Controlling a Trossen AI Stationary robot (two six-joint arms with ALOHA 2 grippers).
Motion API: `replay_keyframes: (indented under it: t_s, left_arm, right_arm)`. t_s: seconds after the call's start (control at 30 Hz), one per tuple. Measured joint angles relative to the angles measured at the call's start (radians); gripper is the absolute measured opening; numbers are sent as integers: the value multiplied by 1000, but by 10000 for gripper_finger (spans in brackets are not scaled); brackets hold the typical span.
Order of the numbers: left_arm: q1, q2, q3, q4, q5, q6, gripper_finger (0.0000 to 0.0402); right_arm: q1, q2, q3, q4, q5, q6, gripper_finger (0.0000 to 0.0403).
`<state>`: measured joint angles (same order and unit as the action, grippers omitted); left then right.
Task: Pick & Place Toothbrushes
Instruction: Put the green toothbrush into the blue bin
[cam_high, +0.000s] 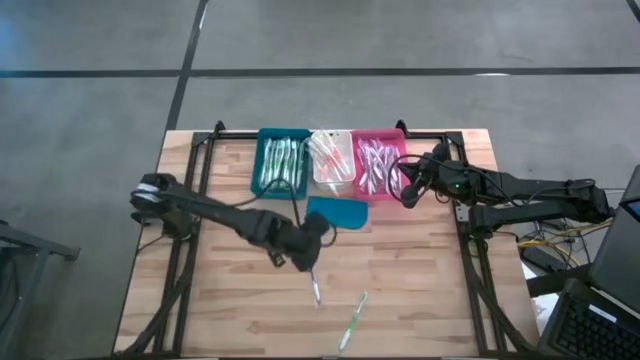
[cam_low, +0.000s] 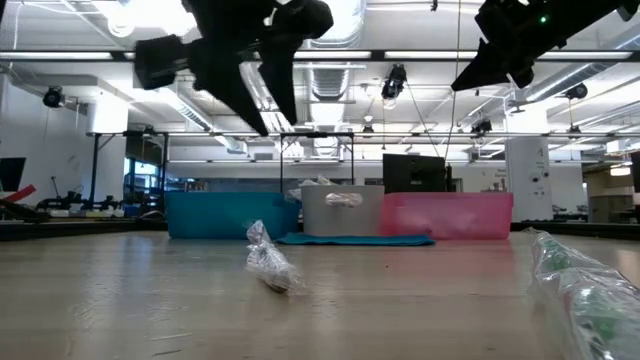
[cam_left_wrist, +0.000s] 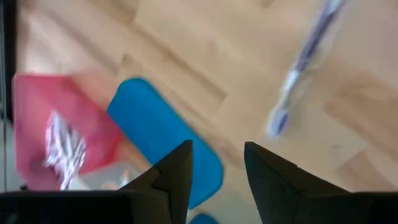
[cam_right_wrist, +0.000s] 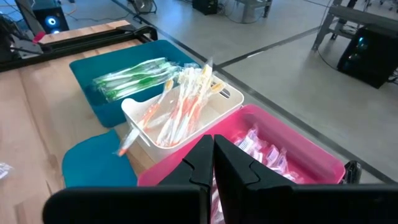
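High view shows the left gripper (cam_high: 309, 262), fingers apart and empty, hovering above the farther loose toothbrush, whose long axis runs roughly toward the bins.

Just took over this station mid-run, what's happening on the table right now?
Toothbrush sorting is under way. The teal bin, white bin and pink bin already hold wrapped toothbrushes. The left gripper hovers open and empty over one loose toothbrush; another lies nearby. The right gripper waits shut at the pink bin. A flat teal piece lies before the bins.
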<state>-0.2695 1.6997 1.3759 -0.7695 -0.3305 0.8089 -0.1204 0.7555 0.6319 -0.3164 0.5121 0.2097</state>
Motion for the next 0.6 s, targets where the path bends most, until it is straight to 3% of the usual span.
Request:
replay_keyframes:
  t_s: [0.23,0.3,0.43,0.6]
  left_arm:
    - [-99,40,-44,78,0,-2,147]
    - [-119,45,-52,80,-9,-29,146]
    - [-138,41,-55,79,-26,-155,141]
    - [-139,28,-55,68,-26,-323,136]
  right_arm:
    - [0,0,0,0,-32,23,8]
    - [1,0,0,5,-126,10,8]
    - [46,11,0,46,-416,-26,8]
    - [189,86,0,82,-463,-115,8]
